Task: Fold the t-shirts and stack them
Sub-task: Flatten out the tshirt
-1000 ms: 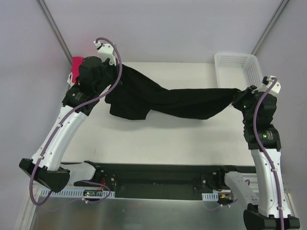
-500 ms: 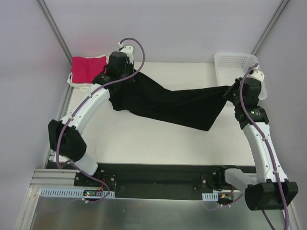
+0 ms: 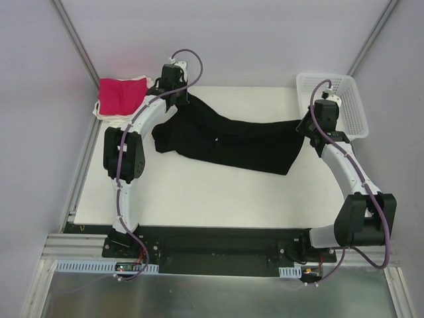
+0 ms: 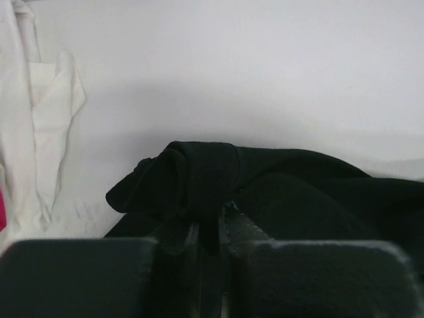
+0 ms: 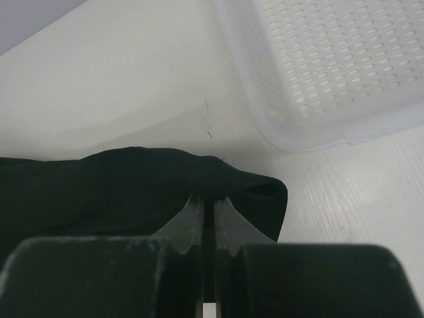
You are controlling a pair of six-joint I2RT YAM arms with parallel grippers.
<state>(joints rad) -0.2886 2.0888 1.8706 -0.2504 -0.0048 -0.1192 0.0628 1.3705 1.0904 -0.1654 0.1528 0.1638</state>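
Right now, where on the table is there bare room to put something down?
The widest bare patch is the near half of the table, between the black shirt and the near edge. A narrower strip runs behind the shirt toward the basket. Crowded: the far-left corner with the pink shirt, and both shirt ends, pinched by the left hand and right hand.

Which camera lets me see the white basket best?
The top camera: almost the whole basket shows there, at the far right, with the right arm covering a bit. The right wrist camera catches only one corner of the basket, close up. The left wrist camera doesn't show it.
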